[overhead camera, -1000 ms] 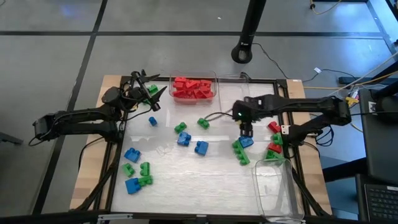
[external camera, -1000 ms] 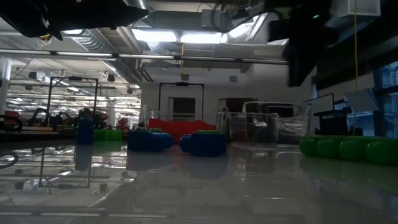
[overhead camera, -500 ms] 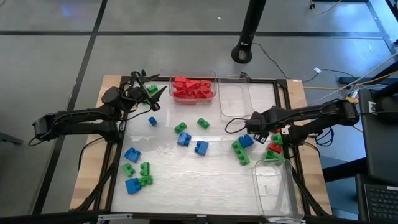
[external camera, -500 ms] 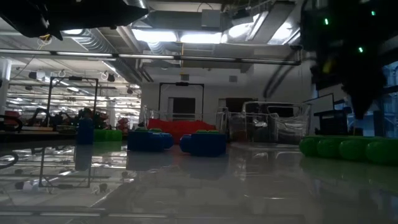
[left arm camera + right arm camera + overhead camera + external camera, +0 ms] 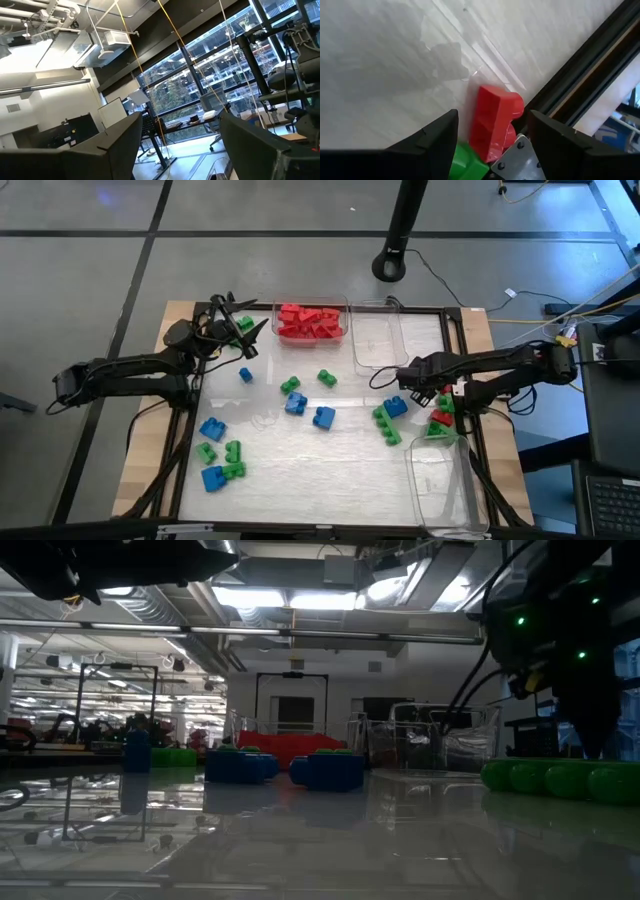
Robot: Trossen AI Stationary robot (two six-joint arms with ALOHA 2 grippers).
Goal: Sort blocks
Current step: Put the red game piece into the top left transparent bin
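Above red block [image 5: 492,122] — right tool [image 5: 492,137], open

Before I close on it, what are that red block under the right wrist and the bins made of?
Red block: likely hard moulded plastic, glossy, with soft highlights and rounded studs. Bins: clear, thin rigid plastic by the look; the table shows through the walls.

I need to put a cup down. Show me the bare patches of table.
Free: the front middle, between the blue and green blocks at front left and the empty bin. Crowded: the right edge, where the right claw hangs over red blocks.
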